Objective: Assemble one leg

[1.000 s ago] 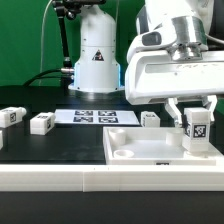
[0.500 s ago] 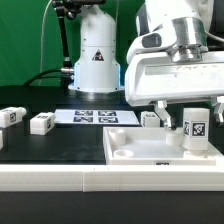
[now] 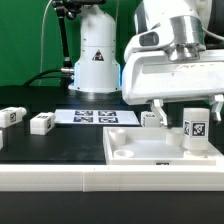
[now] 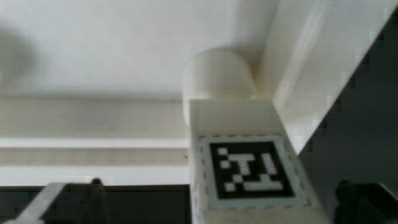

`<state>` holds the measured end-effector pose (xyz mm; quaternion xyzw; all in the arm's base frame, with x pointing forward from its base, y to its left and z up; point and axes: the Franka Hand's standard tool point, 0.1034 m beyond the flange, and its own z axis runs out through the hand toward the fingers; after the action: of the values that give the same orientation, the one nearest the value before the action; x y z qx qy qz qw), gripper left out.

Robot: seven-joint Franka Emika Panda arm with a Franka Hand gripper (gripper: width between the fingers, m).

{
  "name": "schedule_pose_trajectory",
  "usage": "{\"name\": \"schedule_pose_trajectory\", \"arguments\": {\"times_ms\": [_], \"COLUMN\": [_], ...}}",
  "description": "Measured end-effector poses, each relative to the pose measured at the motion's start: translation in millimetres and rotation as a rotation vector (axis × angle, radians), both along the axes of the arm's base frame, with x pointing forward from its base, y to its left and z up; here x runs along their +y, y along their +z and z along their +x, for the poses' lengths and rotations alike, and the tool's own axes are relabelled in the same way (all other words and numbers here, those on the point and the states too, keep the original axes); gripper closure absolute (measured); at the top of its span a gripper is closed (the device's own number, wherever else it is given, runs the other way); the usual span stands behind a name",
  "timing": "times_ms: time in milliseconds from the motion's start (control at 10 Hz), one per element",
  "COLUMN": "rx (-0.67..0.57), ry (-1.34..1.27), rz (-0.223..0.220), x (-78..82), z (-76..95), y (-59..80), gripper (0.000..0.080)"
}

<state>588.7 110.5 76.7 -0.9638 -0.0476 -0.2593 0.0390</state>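
Since the earlier frames the jaws have spread apart. A second ago the fingers closely flanked it; now they sit well clear on either side. The leg itself has not shifted.

Jaws: wide open, holding nothing. In the wrist view both fingertips (image 4: 68,203) appear only at the picture's edges, with open space between each and the leg.

Leg: upright and unsupported, its tagged face toward the exterior camera. It stands in the corner of the white tray-like piece (image 3: 150,156) at the exterior view's right, close to the raised rim. The wrist view shows the tag square and legible, with the post rising straight from it and no visible lean.

Other items: three further tagged posts lie on the bench (image 3: 60,150), two (image 3: 12,117) (image 3: 41,123) at the exterior view's left and one (image 3: 150,119) just behind the tray-like piece. The marker board (image 3: 95,116) lies flat between them.

Assessment: the leg appears to have just been released, which suggests that placing it is finished or nearly so. Whether it is fully seated or fastened cannot be told, because the joint at its foot is hidden. The main risk is that a loosely seated leg tips if a finger brushes it while the arm moves away.
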Motion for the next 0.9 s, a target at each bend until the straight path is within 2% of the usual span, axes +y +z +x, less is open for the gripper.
{"name": "schedule_pose_trajectory", "arguments": {"times_ms": [200,400,500,600,800,900], "rx": [-0.001,0.046,0.099,0.205,0.307,0.369], "ry": [-0.001,0.003,0.006,0.008,0.005,0.012], "rz": [0.003,0.011,0.02,0.044,0.068,0.075], "x": [-1.9,-0.3,1.9,7.7,9.9,9.9], "z": [2.0,1.1,1.2,1.3,9.7,8.1], "y": [11.6,8.5,5.0,3.8,8.1,7.1], "gripper": [0.0151,0.0151,0.0151,0.0151,0.0151,0.0151]}}
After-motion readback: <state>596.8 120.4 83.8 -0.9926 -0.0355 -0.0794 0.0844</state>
